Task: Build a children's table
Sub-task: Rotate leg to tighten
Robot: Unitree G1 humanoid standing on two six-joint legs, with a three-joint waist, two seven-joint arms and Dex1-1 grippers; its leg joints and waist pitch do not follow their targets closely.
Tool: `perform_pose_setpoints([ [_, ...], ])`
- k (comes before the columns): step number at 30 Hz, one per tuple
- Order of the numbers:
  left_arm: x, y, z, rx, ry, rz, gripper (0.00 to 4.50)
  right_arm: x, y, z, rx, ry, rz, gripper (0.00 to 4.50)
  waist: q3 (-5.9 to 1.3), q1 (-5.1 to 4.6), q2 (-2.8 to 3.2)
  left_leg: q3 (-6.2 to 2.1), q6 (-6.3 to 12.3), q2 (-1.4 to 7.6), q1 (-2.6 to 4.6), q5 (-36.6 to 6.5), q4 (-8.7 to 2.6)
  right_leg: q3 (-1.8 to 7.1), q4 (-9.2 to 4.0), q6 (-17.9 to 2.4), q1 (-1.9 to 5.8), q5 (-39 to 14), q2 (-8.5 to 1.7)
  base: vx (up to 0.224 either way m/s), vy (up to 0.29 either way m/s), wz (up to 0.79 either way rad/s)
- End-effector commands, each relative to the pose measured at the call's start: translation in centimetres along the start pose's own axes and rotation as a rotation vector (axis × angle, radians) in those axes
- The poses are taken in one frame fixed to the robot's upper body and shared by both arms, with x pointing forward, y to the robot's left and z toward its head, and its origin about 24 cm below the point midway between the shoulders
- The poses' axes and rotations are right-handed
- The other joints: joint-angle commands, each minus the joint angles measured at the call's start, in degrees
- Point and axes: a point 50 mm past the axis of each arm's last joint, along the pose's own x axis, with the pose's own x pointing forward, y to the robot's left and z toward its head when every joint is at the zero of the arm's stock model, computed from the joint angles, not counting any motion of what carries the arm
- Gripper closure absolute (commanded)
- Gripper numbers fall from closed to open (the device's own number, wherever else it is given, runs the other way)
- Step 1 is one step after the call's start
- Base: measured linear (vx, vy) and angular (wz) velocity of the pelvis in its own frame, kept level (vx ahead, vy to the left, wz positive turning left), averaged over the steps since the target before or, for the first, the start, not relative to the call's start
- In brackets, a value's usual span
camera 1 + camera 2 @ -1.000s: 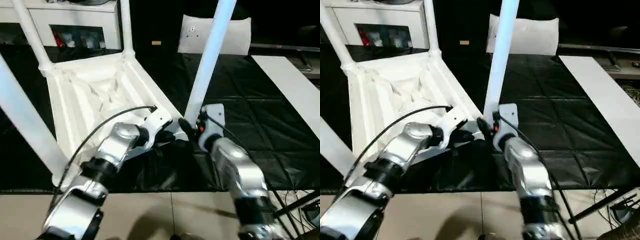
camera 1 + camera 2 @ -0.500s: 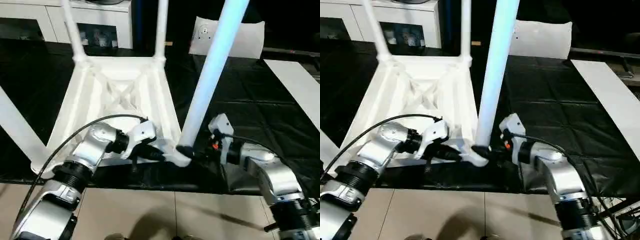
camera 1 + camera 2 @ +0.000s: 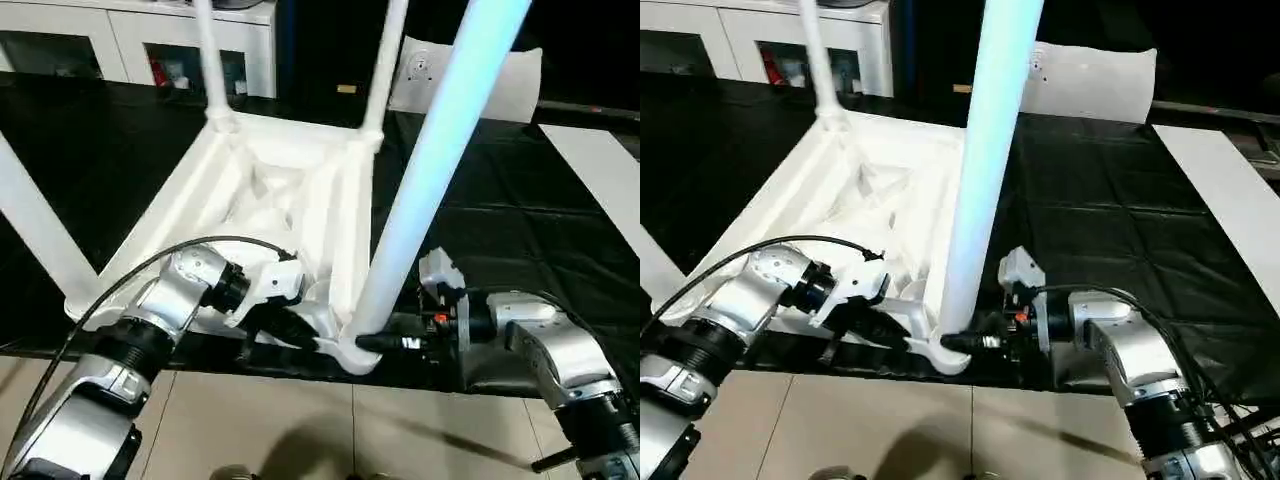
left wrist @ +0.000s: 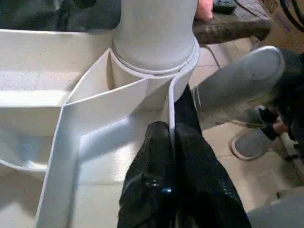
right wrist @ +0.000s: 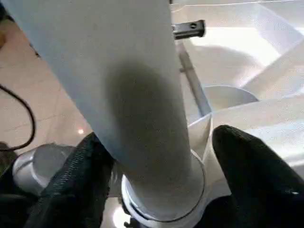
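White tabletop (image 3: 300, 190), white legs (image 3: 440, 150); black mat (image 3: 500, 220); silver forearms (image 3: 550, 345), black fingers (image 4: 156, 166).

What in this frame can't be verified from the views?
- Leg tops: cut off by the upper edge in both eye views.
- Right gripper: whether its fingers press the leg or merely flank it, wrist view.
- Tabletop near edge: partly hidden behind the left gripper arm.

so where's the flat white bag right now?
In the left eye view the flat white bag lies at the far side of the black mat, partly behind the near long white tapered leg.
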Motion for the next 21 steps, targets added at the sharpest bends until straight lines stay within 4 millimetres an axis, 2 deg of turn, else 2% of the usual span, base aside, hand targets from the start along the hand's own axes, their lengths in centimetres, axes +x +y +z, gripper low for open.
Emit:
perform_pose_setpoints([
  [1, 0.7, -0.1, 1.2, 0.080, 0.030, -0.110, 4.50, -0.3, -0.1, 0.8, -0.028, -0.002, 0.029, 1.49, -3.70, -0.23, -0.18, -0.63, 3.58, 3.52, 0.22, -7.64, -3.86, 3.15, -3.86, -10.01, 3.27, -16.14, -5.29, 0.000, 0.000, 0.00],
  [6, 0.9, 0.0, 1.3, 0.090, 0.037, -0.123, 4.50, -0.2, 0.0, 0.8, -0.034, 0.007, 0.056, 1.84, -3.72, 0.02, -0.32, -0.56, 3.48, 3.48, 0.26, -7.52, -3.79, 3.16, -3.85, -9.94, 3.23, -16.28, -5.27, 0.000, 0.000, 0.00],
  [12, 1.0, 0.1, 1.6, 0.098, 0.032, -0.128, 4.50, 0.1, 0.4, 0.6, -0.026, 0.006, 0.095, 2.32, -3.75, 0.21, -0.23, -0.62, 2.99, 3.44, 0.28, -7.81, -3.81, 3.11, -3.92, -9.57, 3.27, -16.72, -5.22, 0.000, 0.000, 0.00],
  [17, 0.9, 0.2, 1.5, 0.084, 0.020, -0.116, 4.50, 0.3, 0.6, 0.6, -0.012, -0.010, 0.102, 2.43, -3.80, 0.32, -0.17, -0.60, 2.98, 3.42, 0.26, -7.55, -3.78, 3.09, -3.87, -9.74, 3.32, -16.10, -5.21, 0.000, 0.000, 0.00],
  [21, 0.7, 0.7, 1.4, 0.047, -0.013, -0.044, 4.50, 0.9, 0.8, 0.7, 0.024, -0.071, 0.038, 2.43, -3.69, 0.40, -0.05, -0.62, 2.70, 3.45, 0.35, -8.08, -3.87, 3.11, -4.01, -9.49, 3.25, -16.86, -5.16, 0.000, 0.000, 0.00],
])
